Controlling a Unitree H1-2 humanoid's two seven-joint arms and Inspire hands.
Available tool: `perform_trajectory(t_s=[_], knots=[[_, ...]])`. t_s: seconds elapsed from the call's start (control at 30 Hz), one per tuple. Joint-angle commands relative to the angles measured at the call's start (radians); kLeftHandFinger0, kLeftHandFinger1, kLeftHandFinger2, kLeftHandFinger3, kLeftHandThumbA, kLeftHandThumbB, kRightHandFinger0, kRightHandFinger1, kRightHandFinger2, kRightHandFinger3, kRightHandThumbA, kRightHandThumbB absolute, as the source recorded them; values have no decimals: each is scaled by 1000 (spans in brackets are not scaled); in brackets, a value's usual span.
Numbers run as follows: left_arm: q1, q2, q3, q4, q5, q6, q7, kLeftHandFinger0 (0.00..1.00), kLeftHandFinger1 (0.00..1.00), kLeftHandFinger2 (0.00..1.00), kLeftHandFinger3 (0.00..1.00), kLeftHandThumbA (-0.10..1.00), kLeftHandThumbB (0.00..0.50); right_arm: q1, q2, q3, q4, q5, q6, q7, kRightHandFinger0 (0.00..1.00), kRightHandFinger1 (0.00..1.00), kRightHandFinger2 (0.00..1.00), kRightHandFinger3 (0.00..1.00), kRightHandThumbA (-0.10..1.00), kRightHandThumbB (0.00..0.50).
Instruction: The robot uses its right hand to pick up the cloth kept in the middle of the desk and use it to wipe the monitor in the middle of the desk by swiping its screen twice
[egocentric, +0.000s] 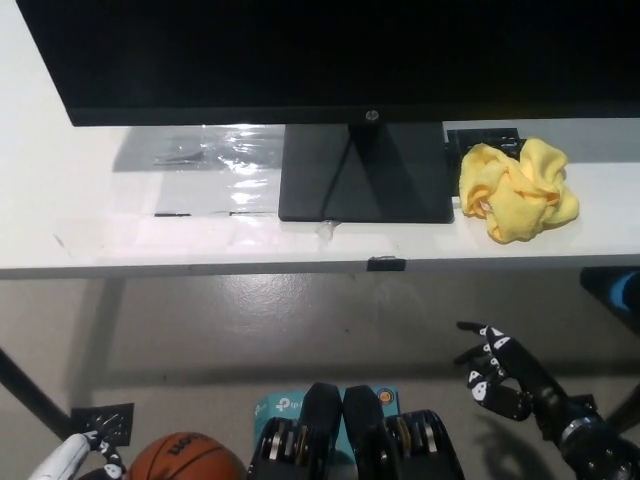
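1. Yellow cloth (518, 190) crumpled on the white bench (150, 240), just right of the monitor (330, 55) stand base, near the bench's front edge.
2. Black right hand (497, 372) low at lower right, below the bench edge, well apart from the cloth, fingers spread, holding nothing.
3. White left hand (75, 458) barely visible at the bottom left corner beside an orange basketball (185, 460); cannot tell its finger state.

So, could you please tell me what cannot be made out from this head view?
- Monitor: upper screen cut off by the top edge.
- Left hand: mostly cut off at the bottom-left corner, so its state is unclear.
- Right hand: open below the desk; its forearm leaves at the bottom-right corner.
- Yellow cloth: crumpled, its underside hidden.
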Motion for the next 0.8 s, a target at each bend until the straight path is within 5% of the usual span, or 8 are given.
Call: perform_trajectory(t_s=[0.0, 0.27, 0.43, 0.47, 0.67, 0.7, 0.73, 0.77], knots=[[8, 7, 16, -26, 9, 18, -13, 1000, 1000, 1000, 1000, 287, 500, 2, -14, -27, -116, -5, -10, 14, 464, 504, 648, 976, 171, 77], [30, 6, 13, -34, 24, 23, -15, 1000, 1000, 1000, 1000, 307, 500, -36, -50, -57, -406, 19, -3, 73, 432, 475, 633, 988, 102, 42], [29, 3, 21, -6, 17, 0, -10, 1000, 1000, 1000, 1000, 288, 500, -99, -61, -82, -544, 21, 80, 110, 383, 426, 588, 979, 135, 64], [31, 6, 15, -8, 27, -1, -7, 1000, 1000, 1000, 1000, 305, 500, -114, -65, -99, -564, 43, 57, 107, 295, 359, 569, 953, 117, 78], [36, 5, 19, -19, 22, 4, -17, 1000, 1000, 1000, 1000, 295, 500, -197, -81, -152, -596, 47, 60, 115, 354, 430, 619, 933, 113, 123], [36, 6, 17, -14, 27, -8, -10, 1000, 1000, 1000, 1000, 292, 500, -211, -84, -159, -596, 38, 82, 118, 377, 466, 651, 935, 89, 128], [37, 5, 23, -18, 18, 2, -16, 1000, 1000, 1000, 1000, 300, 500, -250, -108, -148, -574, -41, 117, 120, 541, 792, 957, 1000, 161, 175], [37, 4, 23, -17, 19, 3, -15, 1000, 1000, 1000, 1000, 298, 500, -265, -124, -139, -567, -67, 139, 133, 681, 976, 1000, 1000, 192, 191]])
